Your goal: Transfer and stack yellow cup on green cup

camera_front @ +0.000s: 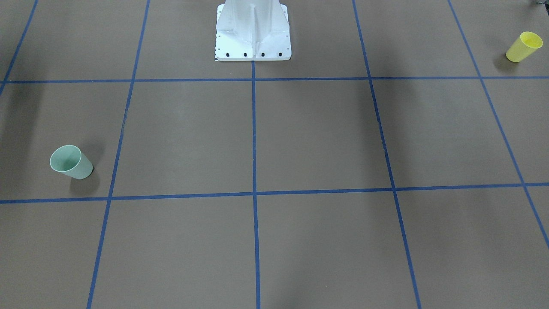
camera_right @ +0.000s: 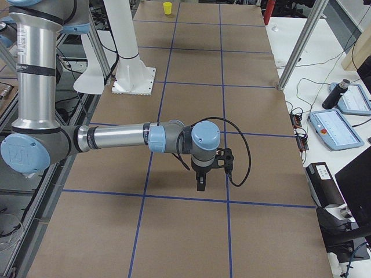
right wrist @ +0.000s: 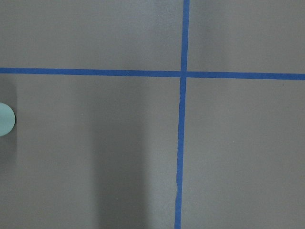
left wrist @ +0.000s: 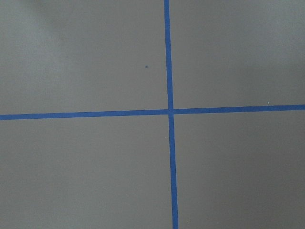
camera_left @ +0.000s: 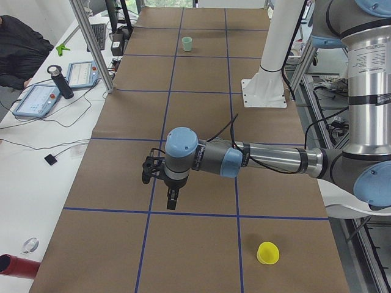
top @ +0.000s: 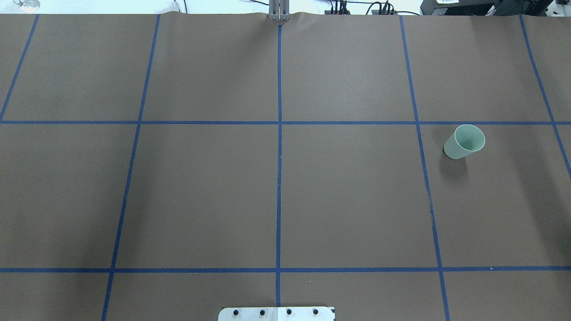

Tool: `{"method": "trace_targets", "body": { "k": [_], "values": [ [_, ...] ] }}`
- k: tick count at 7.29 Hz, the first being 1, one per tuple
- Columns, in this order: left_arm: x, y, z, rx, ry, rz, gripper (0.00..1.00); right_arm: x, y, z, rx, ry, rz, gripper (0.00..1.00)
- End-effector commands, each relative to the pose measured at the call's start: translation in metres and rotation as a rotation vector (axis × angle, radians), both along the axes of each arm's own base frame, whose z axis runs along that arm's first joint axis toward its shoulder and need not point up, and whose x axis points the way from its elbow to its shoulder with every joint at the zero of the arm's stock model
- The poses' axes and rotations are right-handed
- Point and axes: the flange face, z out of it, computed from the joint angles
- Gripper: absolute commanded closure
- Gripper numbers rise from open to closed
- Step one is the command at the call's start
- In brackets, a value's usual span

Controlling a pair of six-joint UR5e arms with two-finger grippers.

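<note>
The yellow cup (camera_front: 524,46) stands upright, rim up, at the table's end on my left side, close to the robot's edge; it also shows in the exterior left view (camera_left: 267,253) and far off in the exterior right view (camera_right: 167,8). The green cup (top: 465,141) stands upright on my right side, also in the front-facing view (camera_front: 70,162), and at the edge of the right wrist view (right wrist: 5,119). My left gripper (camera_left: 173,198) hangs above the table, away from the yellow cup. My right gripper (camera_right: 200,184) hangs likewise. I cannot tell whether either is open or shut.
The white robot base (camera_front: 253,34) stands at the middle of the near edge. Blue tape lines (top: 279,178) form a grid on the brown table cover. A side bench with tablets (camera_left: 36,97) and a black cylinder (camera_left: 61,80) runs along the far edge.
</note>
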Motion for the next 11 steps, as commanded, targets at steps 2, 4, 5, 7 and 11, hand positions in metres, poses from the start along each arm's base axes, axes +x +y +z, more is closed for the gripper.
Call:
{"method": "trace_targets", "body": {
  "k": [2, 4, 5, 7, 11],
  "values": [
    [0.0, 0.0, 0.001, -0.003, 0.0, 0.0, 0.0, 0.0, -0.003, -0.004, 0.008, 0.0, 0.001, 0.0],
    [0.0, 0.0, 0.001, -0.004, 0.0, -0.001, 0.0, 0.0, -0.003, -0.004, 0.011, 0.0, 0.0, 0.0],
    [0.0, 0.0, 0.001, -0.005, 0.001, -0.003, 0.0, 0.0, -0.003, -0.003, 0.009, 0.002, 0.0, 0.0],
    [0.0, -0.002, 0.0, -0.015, 0.0, -0.011, 0.0, 0.0, -0.003, -0.004, 0.014, 0.0, -0.003, 0.0],
    [0.058, 0.0, -0.01, -0.17, -0.181, -0.178, 0.0, 0.0, -0.001, -0.021, 0.042, -0.003, 0.002, 0.0]
  ]
}}
